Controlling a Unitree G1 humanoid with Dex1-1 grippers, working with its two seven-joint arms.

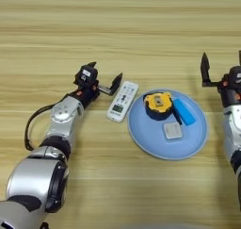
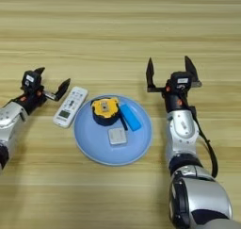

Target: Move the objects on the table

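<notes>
A long white remote control [image 1: 123, 101] lies on the wooden table [image 1: 122, 30], just left of a light blue plate [image 1: 141, 134]. On the plate sit a round yellow-black tape measure [image 1: 158, 105], a blue rectangular bar [image 1: 184, 111] and a small grey square block [image 1: 172, 130]. My left gripper [image 1: 104, 75] is open, its near finger close to the remote's upper left end with nothing between the fingers. My right gripper [image 2: 171, 69] stands open to the right of the plate, holding nothing.
The blue plate [image 2: 87, 143] is the only container. Bare wood stretches across the far half of the table [image 2: 117, 25] and along the near edge in front of the plate.
</notes>
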